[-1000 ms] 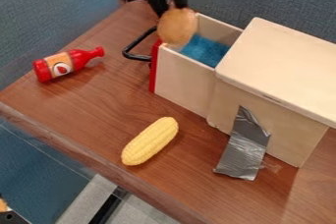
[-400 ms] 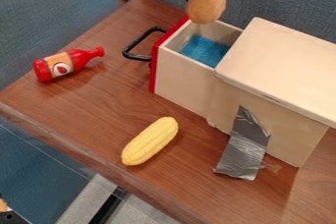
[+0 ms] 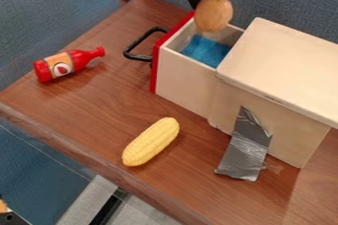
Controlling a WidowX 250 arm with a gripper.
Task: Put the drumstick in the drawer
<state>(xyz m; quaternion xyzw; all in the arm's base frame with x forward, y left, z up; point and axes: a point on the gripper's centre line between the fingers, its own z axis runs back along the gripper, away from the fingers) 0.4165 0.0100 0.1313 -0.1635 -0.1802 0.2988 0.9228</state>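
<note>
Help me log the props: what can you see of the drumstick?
The drumstick is light brown and smooth-looking, perhaps plastic, with a thick, rounded body and a narrow end. It hangs narrow end up, held there by the gripper, at the far side of the open drawer. Whether it touches the drawer I cannot tell.

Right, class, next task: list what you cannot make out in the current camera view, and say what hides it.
All in the camera view:
- The cabinet's right end: cut off by the right edge.
- The near part of the drawer's floor: hidden by its near wall.
- The cabinet side beneath the silver tape: covered by it.
- The drumstick's far side: hidden by its own bulk.
- The orange thing at lower left: cut off by the left edge.
</note>
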